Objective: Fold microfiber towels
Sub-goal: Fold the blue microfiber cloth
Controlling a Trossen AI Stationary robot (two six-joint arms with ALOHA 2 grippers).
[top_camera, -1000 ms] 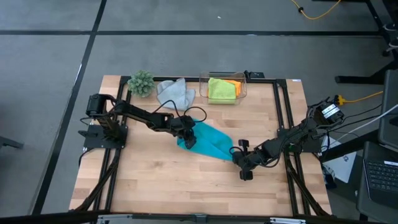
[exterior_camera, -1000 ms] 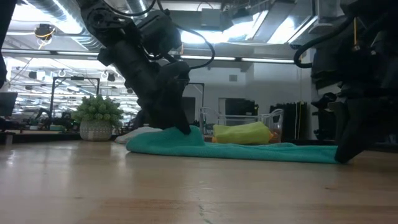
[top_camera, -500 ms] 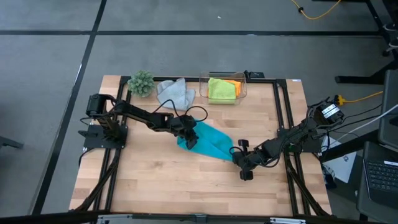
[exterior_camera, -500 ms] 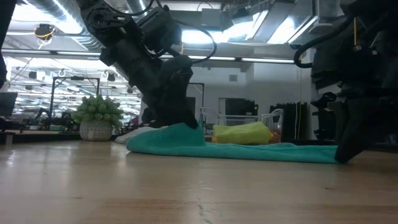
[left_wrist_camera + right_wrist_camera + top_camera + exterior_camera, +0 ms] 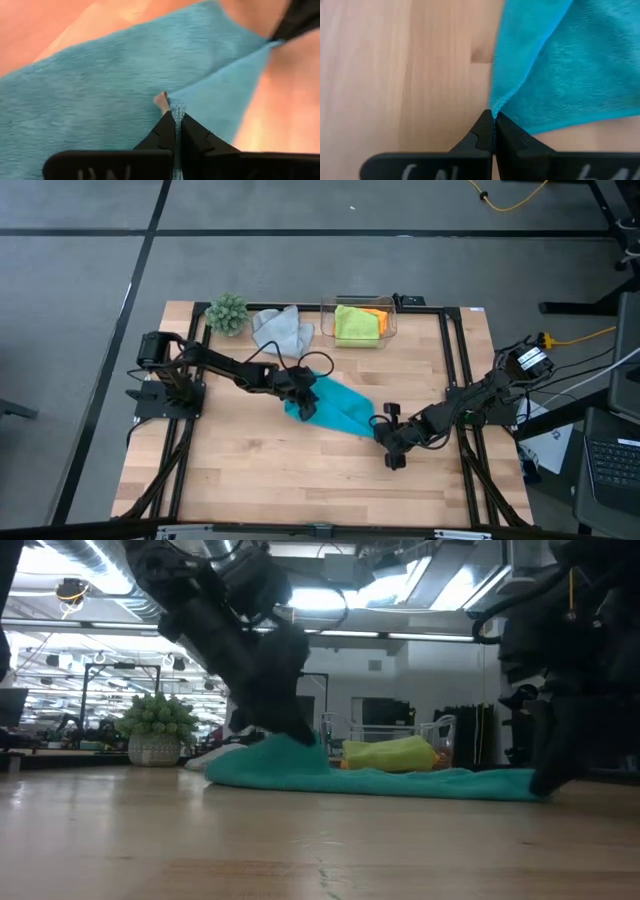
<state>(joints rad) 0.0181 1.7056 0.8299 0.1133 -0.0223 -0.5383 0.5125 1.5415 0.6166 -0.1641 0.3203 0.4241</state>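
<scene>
The turquoise blue towel (image 5: 335, 406) lies on the table's middle as a long strip running from left to near right; in the low view the towel (image 5: 400, 783) rests flat, with a hump at its left end. My left gripper (image 5: 303, 402) is shut on that left end. My right gripper (image 5: 381, 427) is shut on the right end. A crumpled light grey towel (image 5: 280, 328) lies at the far side. Lime green (image 5: 356, 323) and orange (image 5: 376, 313) towels sit in the clear box. My left gripper pinches a raised fold of the towel's hem (image 5: 177, 107) between its two fingers, slanting down from the table's left. The cloth bunches up at the fingers (image 5: 298, 740); the rest lies on the table. My right gripper pinches the towel's corner (image 5: 495, 112) at its stitched edge between its two fingertips, slanting down from the table's right. The corner sits low at the table top (image 5: 530, 783), and the cloth runs slack from it.
A small green plant (image 5: 227, 312) stands at the far left, beside the grey towel. The clear plastic box (image 5: 390, 330) stands at the far middle. Bare wood (image 5: 280, 470) lies along the near side. Black frame rails (image 5: 460, 350) run along the table's sides.
My left gripper has stayed at the towel's left end and turned a little. The cloth there has been drawn up into a higher hump at its fingers. The rest of the towel has kept its place.
</scene>
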